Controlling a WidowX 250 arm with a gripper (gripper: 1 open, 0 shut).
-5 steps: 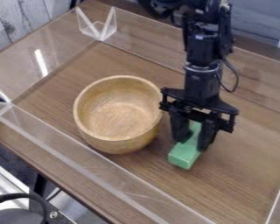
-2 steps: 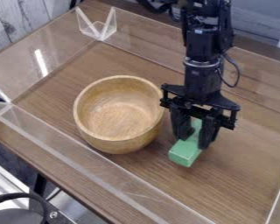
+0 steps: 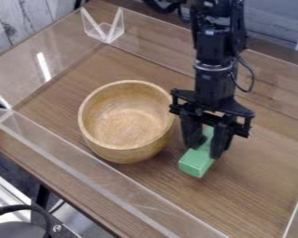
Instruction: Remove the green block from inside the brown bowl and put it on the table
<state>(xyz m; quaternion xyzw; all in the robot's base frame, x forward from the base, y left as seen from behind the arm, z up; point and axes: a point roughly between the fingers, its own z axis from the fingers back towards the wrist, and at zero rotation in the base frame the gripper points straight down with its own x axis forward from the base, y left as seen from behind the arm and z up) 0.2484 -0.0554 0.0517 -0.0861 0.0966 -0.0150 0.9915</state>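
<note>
At the far left, low clear acrylic walls (image 3: 27, 139) edge a brown wood-grain table (image 3: 127, 56). Left of centre sits the brown bowl (image 3: 124, 119), round, pale, thick-rimmed, and empty as far as I can see into it. Just to its right, close to the rim but outside it, the green block (image 3: 197, 163) is down at the tabletop, appearing to lie roughly flat on the wood. Above it a black arm comes down steeply, and its gripper (image 3: 211, 141) has its fingers on either side of the block's middle, so the block is pinched rather than free.

From here the risks look small but real. The block seems to lie roughly flat, so when the fingers part it is unlikely to tip over. If the fingers open unevenly, one pad may drag the block sideways. A lift begun before the jaws have fully let go would carry the block back up. The bowl sits near enough that a sideways withdrawal could nudge it.
</note>
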